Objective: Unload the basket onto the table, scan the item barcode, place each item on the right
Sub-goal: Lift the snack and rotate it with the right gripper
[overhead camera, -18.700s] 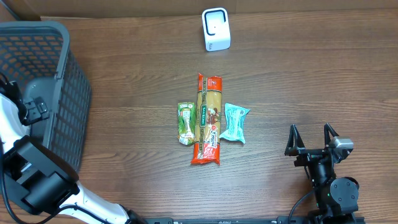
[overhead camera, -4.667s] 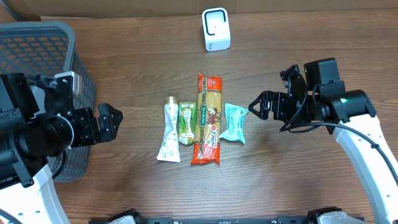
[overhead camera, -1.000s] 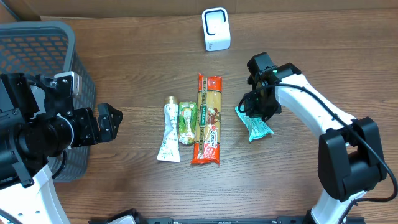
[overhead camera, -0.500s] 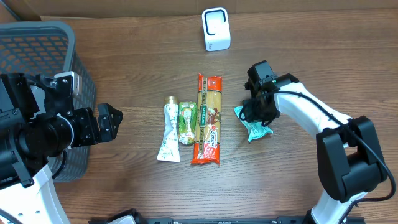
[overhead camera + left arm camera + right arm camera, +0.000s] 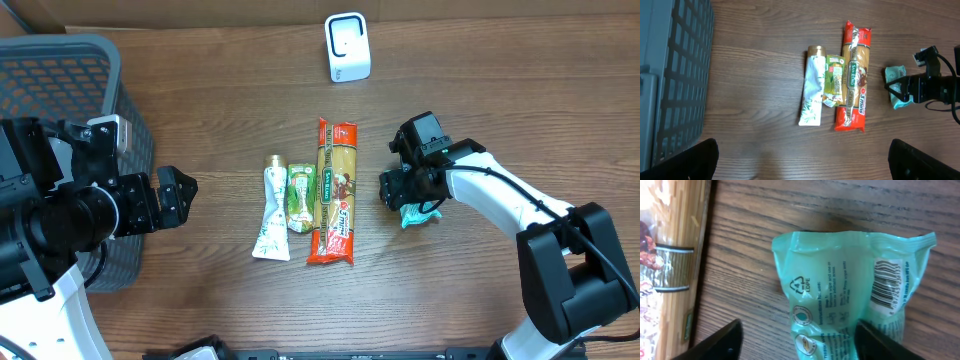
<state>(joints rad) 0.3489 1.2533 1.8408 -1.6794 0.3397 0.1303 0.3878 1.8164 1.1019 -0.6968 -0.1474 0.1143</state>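
A teal packet lies flat on the wood with its barcode facing up. My right gripper hovers low over it, open, one finger on each side of the packet's near end. From overhead, the right gripper covers most of the teal packet. The white scanner stands at the back of the table. At the left, my left gripper hangs open with nothing in it, its dark fingertips at the lower corners of the left wrist view.
A long pasta packet, a small green packet and a white tube lie side by side in the middle, just left of the teal packet. A grey mesh basket stands at the far left.
My right gripper's jaws have spread apart, letting go of the teal packet, which now rests on the table. The right wrist has shifted slightly toward the front. The left arm is still.
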